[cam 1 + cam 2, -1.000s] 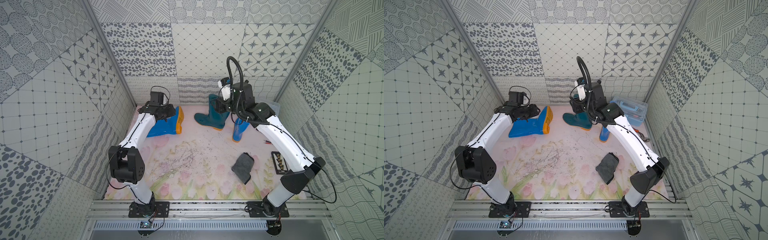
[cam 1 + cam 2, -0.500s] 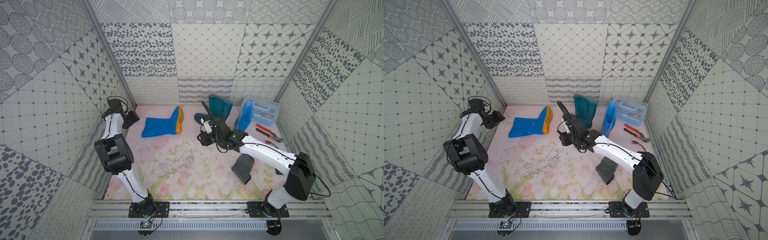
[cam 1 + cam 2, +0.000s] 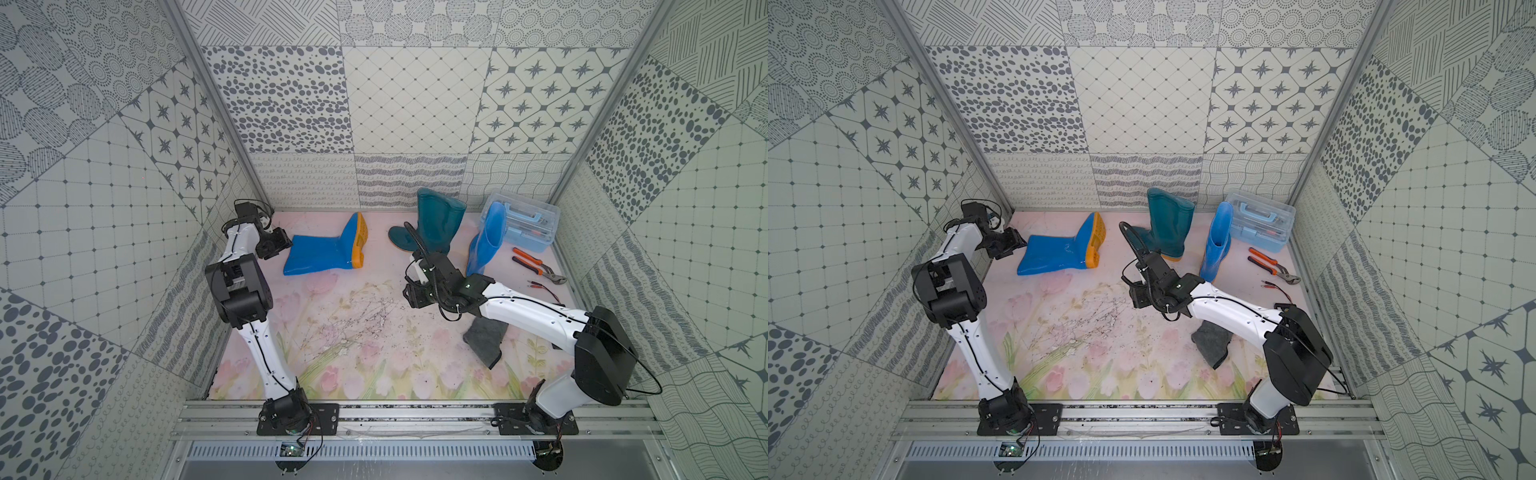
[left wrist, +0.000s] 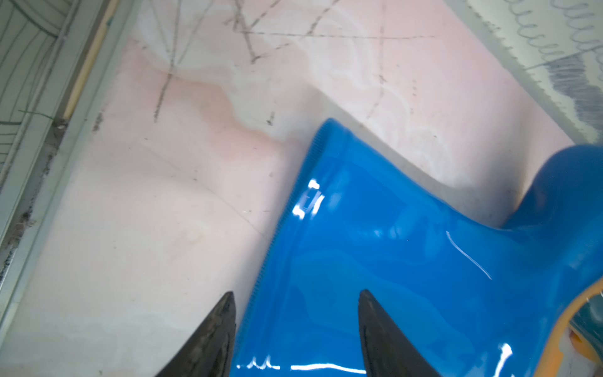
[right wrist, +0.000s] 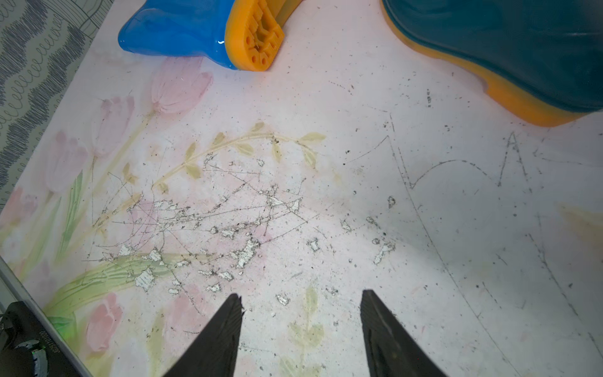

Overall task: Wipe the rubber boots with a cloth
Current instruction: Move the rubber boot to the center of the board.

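The cloth (image 3: 484, 343) lies flat near the right edge of the floral mat (image 3: 374, 365). It is in no grip and sits partly under the right forearm. The right gripper (image 5: 300, 293) hangs over the scuffed middle of the mat with fingers spread and empty, pointing away from the cloth. Reaching back could drag the cloth along with the arm. It could also swing the wrist into the upright blue boot (image 3: 484, 241) just beside it and topple it.

The left gripper (image 4: 297, 293), fingers parted and holding nothing, sits at the shaft mouth of the lying blue boot (image 3: 320, 257) near the far left corner. A pinch there may skid off the glossy rubber and shove the boot.

The teal boot (image 3: 438, 224) stands at the far edge; none of the 3 boots touches the cloth. A toolbox (image 3: 528, 224) fills the far right corner. Pliers (image 3: 536, 266) and thin red-tipped leads (image 3: 544, 286) lie by the right edge, crowding the way round the cloth.
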Available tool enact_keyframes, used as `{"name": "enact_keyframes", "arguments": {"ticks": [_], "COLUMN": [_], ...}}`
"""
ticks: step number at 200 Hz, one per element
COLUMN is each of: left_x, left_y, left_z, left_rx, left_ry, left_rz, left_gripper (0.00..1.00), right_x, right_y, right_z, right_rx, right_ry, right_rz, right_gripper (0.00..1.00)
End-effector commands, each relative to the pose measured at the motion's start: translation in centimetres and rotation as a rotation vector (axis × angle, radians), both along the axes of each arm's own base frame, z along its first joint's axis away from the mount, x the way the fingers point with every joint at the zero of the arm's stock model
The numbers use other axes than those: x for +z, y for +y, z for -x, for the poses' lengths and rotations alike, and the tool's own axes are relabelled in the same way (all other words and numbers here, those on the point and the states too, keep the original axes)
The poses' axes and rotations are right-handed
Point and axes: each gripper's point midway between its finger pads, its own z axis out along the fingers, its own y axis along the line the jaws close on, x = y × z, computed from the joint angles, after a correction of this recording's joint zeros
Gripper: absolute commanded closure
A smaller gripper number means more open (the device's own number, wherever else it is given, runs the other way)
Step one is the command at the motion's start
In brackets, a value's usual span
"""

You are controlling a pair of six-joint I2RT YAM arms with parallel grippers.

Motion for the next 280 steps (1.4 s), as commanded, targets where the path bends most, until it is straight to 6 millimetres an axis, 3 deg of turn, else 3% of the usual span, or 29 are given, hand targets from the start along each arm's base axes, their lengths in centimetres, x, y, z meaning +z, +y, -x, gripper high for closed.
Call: {"name": "enact_keyframes", "arguments": {"ticks": [1, 29, 53, 81, 112, 142, 193, 210, 238, 280], "left_x": [-1.6, -3.5, -3.6, -1.2, 1.7, 3.8, 4.0, 4.2, 4.9, 6.2], "left_y": [-1.7, -2.3, -3.7, -5.6, -7.8, -9.5, -14.8, -15.7, -16.4, -18.7], "left_z": [1.5, 3.1, 4.1, 4.8, 5.7, 7.6, 10.7, 11.5, 13.3, 17.8], "left_rx": [-0.003, 0.015, 0.033, 0.044, 0.025, 0.026, -0.029, -0.031, -0.033, -0.099], "left_ry": [0.091, 0.143, 0.153, 0.099, 0.057, 0.045, 0.061, 0.057, 0.058, 0.088], "left_rz": [0.217, 0.253, 0.347, 0.483, 0.629, 0.695, 0.788, 0.771, 0.721, 0.635], "left_gripper": [0.42, 0.44, 0.47, 0.55, 0.77, 0.82, 0.8, 0.8, 1.0, 1.0], "right_x": [0.8, 0.4, 0.7, 0.8, 1.2, 1.9, 2.2, 2.2, 2.0, 2.3], "right_y": [0.4, 0.9, 0.9, 0.5, 0.1, -0.5, -1.2, -1.4, -1.7, -1.7], "right_z": [-0.6, -0.7, -0.8, -0.6, -0.2, 0.2, 1.0, 1.3, 1.7, 2.0], "right_rx": [-0.016, -0.007, -0.012, -0.015, -0.022, -0.029, -0.038, -0.041, -0.045, -0.043], "right_ry": [-0.031, -0.016, -0.016, -0.018, -0.022, -0.03, -0.02, -0.013, 0.001, 0.013], "right_rz": [-0.03, -0.023, -0.029, -0.023, -0.031, -0.041, -0.062, -0.068, -0.066, -0.074], "right_gripper": [0.39, 0.39, 0.38, 0.38, 0.38, 0.38, 0.38, 0.38, 0.37, 0.37]}}
